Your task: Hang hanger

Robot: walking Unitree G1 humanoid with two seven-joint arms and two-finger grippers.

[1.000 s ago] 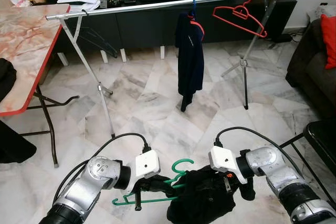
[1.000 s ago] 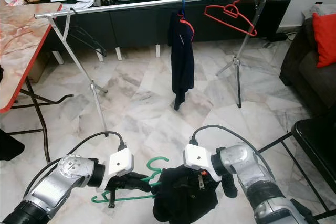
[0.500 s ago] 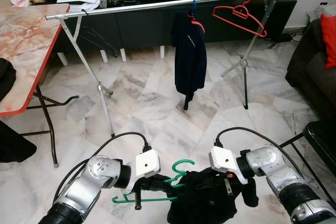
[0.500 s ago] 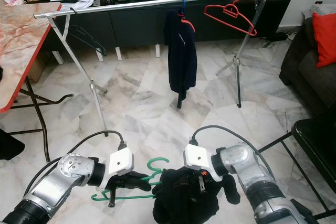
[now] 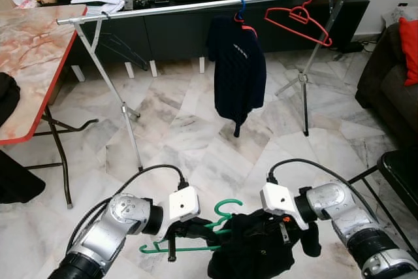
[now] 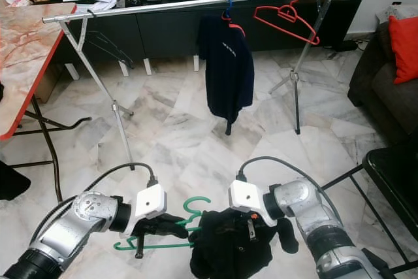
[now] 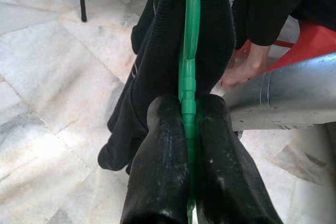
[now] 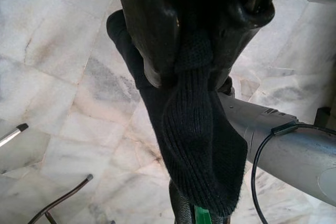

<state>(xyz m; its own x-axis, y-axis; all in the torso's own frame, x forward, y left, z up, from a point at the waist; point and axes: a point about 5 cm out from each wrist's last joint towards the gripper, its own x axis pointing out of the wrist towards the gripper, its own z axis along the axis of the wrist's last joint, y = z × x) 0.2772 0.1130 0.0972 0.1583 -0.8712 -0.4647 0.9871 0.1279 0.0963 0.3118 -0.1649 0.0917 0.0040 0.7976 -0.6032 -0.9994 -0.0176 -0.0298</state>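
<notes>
Nearest, low and central: green hanger (image 5: 196, 233) pinched at its bar between the left gripper (image 7: 184, 129) fingers (image 7: 157, 166), pressed tight on either side of the plastic, likely to keep it level and steady. Just right of it, black knit garment (image 5: 251, 249) bunched over the hanger's right end, its cloth clamped between the right gripper (image 8: 202, 40) fingers (image 8: 149, 30), probably to keep it from sliding off on the way to the rail. Hook (image 5: 228, 207) free and curled upward between the two wrists, ready for hanging. Further out, bare marble floor (image 5: 189, 135). Beyond that, across the room, metal clothes rail (image 5: 176, 8) on splayed legs, carrying a dark top (image 5: 236, 70) near the middle and an empty red hanger (image 5: 297, 17) toward the right; open stretch of rail on the left as a likely spot. Far left, marble-patterned worktop (image 5: 32, 57); far right, sofa with red cushion (image 5: 409, 40). Hanger well apart from rail, not yet hung.
</notes>
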